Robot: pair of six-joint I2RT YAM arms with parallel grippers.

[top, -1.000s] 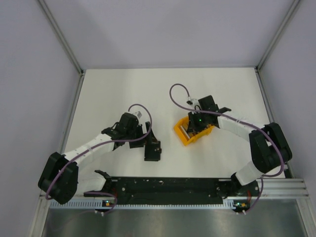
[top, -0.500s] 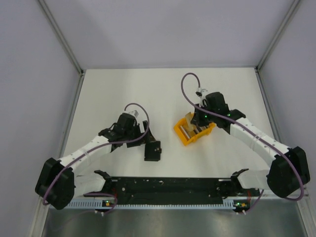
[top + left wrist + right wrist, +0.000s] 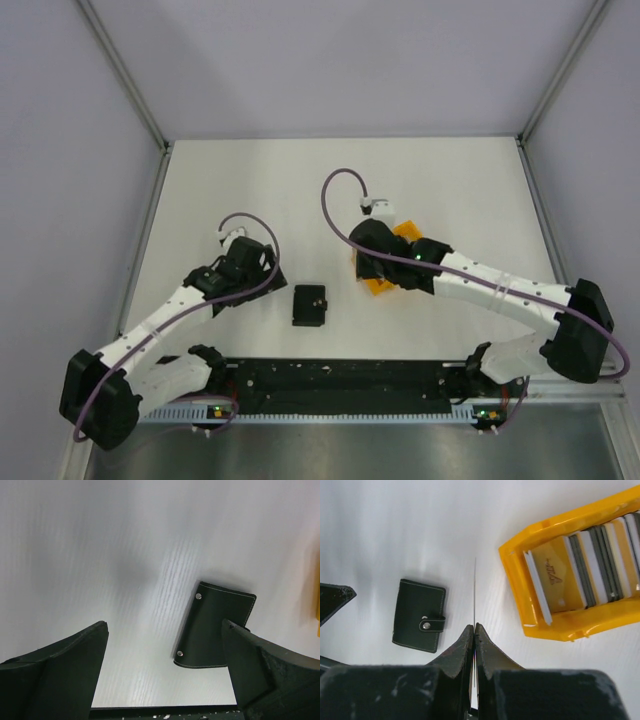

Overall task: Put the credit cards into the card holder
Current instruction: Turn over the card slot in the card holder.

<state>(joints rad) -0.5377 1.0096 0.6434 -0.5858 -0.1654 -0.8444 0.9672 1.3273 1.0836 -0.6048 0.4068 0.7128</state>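
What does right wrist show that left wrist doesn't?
Right wrist only: the right pincer shut on one credit card seen edge-on, and more credit cards standing in a row in the orange bin. Left wrist only: both fingers of the left pincer, spread open and empty, plus two metal studs on the card holder. Shared: the closed black card holder lying flat on the white table; the left wrist catches the bin only as an orange sliver at its right edge.

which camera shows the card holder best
The right wrist view: the card holder lies whole and unblocked, strap and snap visible. The left wrist view has one corner cut by a gripper finger; the top view shows only a small black square.
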